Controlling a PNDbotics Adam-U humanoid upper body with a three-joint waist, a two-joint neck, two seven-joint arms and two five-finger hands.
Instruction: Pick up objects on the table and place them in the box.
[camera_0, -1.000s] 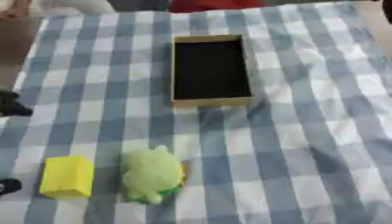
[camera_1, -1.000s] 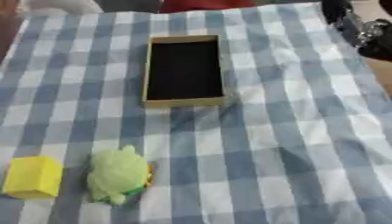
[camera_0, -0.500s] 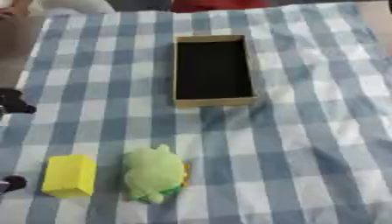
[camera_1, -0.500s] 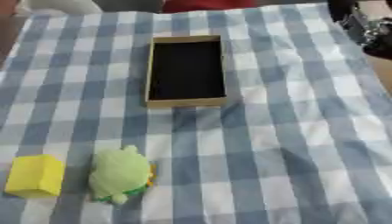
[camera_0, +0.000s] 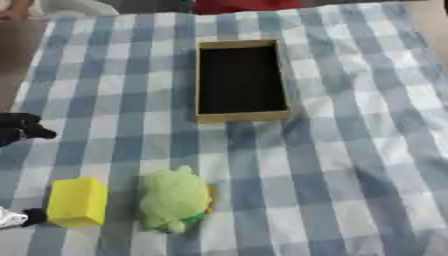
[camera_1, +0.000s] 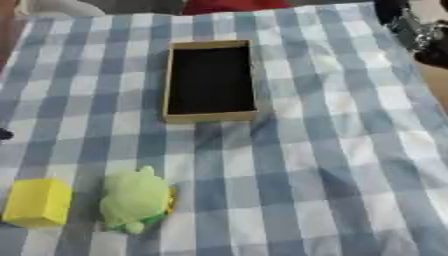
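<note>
Open box on a checked cloth, two things waiting near it.

Left eye view: below the box (camera_0: 241, 81) lie a green plush toy (camera_0: 174, 199) and, left of it, a yellow block (camera_0: 77, 201); the left hand (camera_0: 21, 128) shows far left, fingers unclear. Right eye view: the right hand (camera_1: 411, 27) sits right of the box, grip unreadable, touching neither thing.

Soft even light, faint shadows, no glare, overall blur

Left robot hand (camera_0: 19, 129) showing only as a dark tip cut by the picture's edge, right robot hand (camera_1: 418, 31) blurring at the upper right corner, fingers unreadable
</note>
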